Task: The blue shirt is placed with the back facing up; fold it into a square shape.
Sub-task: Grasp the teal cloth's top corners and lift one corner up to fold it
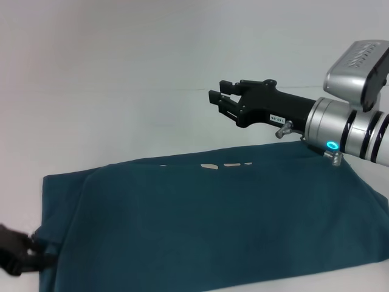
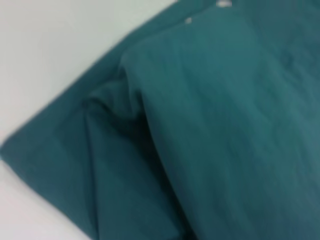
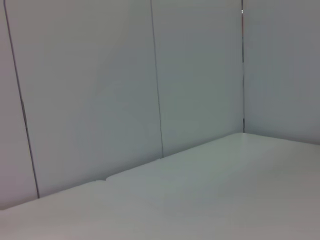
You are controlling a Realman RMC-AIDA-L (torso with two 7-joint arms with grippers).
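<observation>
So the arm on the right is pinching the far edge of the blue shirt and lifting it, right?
Not quite. In the head view the right gripper hangs in the air beyond the blue shirt, holding nothing and touching no cloth. The shirt's far edge lies flat on the table.

teal-blue shirt (image 1: pixel 213 225) (white print marks), white table (image 1: pixel 121 91)

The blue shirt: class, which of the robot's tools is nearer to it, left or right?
Left. The left tool sits low at the blue shirt's left edge; contact unclear. The right tool is raised, past its far edge.
</observation>
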